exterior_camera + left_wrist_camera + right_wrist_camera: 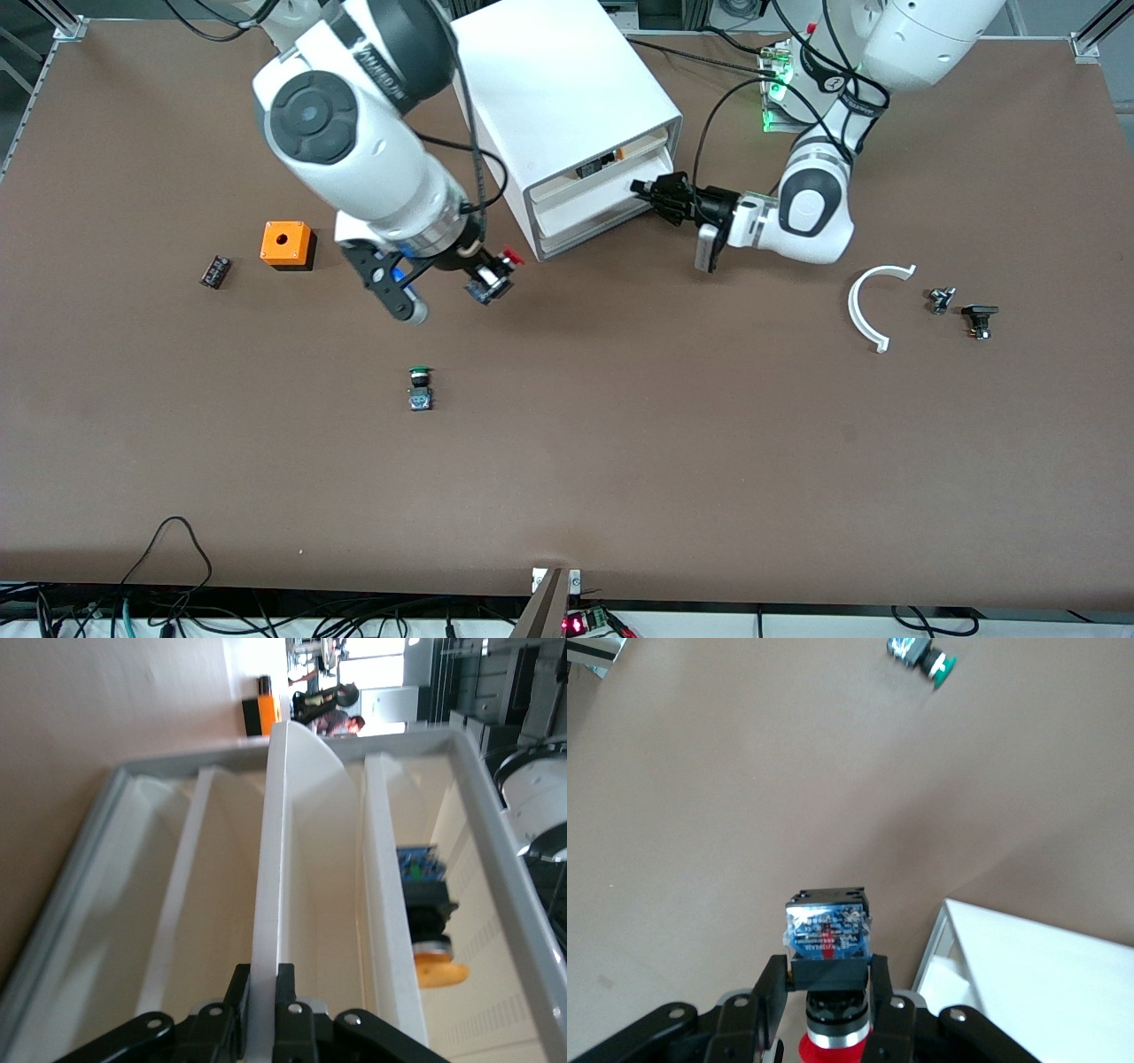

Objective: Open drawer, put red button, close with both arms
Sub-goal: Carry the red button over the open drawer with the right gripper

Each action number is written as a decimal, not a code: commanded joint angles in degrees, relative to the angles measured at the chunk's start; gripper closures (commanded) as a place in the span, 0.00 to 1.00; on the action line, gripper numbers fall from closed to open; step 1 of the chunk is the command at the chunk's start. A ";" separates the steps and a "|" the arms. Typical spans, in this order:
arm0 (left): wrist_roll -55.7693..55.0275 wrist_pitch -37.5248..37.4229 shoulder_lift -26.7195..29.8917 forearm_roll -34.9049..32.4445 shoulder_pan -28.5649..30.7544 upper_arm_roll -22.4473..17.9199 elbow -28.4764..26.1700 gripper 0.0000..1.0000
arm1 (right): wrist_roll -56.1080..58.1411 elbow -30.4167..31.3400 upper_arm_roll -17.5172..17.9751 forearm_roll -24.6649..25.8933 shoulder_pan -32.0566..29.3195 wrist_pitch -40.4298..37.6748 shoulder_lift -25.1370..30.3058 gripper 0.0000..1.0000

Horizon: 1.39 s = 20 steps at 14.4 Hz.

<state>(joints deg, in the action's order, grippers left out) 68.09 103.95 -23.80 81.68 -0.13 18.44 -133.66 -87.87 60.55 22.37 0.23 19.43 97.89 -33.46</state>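
The right hand (490, 276) hangs above the counter (620, 443) just beside the cabinet (567, 115), pinching the red button (496, 273). The left hand (651, 197) is at the cabinet's front, fingers pressed onto the drawer's (275, 886) thin front edge.

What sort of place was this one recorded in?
Most likely a robotics lab bench: a brown table with loose cables along its edge, a white drawer cabinet, and small electrical parts such as a green-capped button laid out for practice.
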 commanded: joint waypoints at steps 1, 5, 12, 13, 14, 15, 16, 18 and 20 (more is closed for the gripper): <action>-2.69 -0.41 -1.68 -2.03 1.01 -1.47 5.15 1.00 | -6.41 -1.49 -0.39 -0.14 3.23 1.34 -1.52 1.00; -4.37 -0.50 -4.67 -7.93 1.01 -5.69 10.96 1.00 | -14.32 -1.31 -0.57 5.12 9.29 3.63 -3.71 1.00; -6.83 -0.77 -7.05 -11.28 1.98 -7.63 15.28 0.53 | -26.89 -1.13 -0.66 14.17 17.21 10.30 -9.16 1.00; -6.75 -0.85 -6.79 -11.28 2.07 -7.63 15.19 0.01 | -28.74 -1.05 -0.66 15.23 18.17 11.26 -9.95 1.00; -6.83 -0.85 -6.44 -11.37 2.07 -7.71 15.19 0.00 | -30.76 -1.13 -0.66 16.28 18.88 12.23 -10.66 1.00; -6.83 -0.94 -6.00 -11.37 2.07 -7.72 15.19 0.00 | -32.43 -1.05 -0.66 17.51 19.67 13.20 -11.36 1.00; -7.27 -1.03 -5.30 -11.37 2.07 -7.80 15.19 0.00 | -34.01 -1.05 -0.74 18.22 20.46 13.99 -12.15 1.00; -9.72 -1.12 -3.72 -12.68 2.07 -8.07 15.28 0.00 | -37.01 -1.05 -0.75 19.54 21.43 15.93 -13.29 1.00; -14.98 -1.29 -2.22 -17.94 3.03 -8.16 17.46 0.00 | -39.03 -1.05 -0.83 20.51 22.40 16.20 -14.26 1.00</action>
<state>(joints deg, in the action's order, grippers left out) 58.53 103.20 -28.84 68.65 1.81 10.43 -117.72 -124.07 60.70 22.09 18.87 40.54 113.55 -46.58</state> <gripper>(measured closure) 0.163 0.577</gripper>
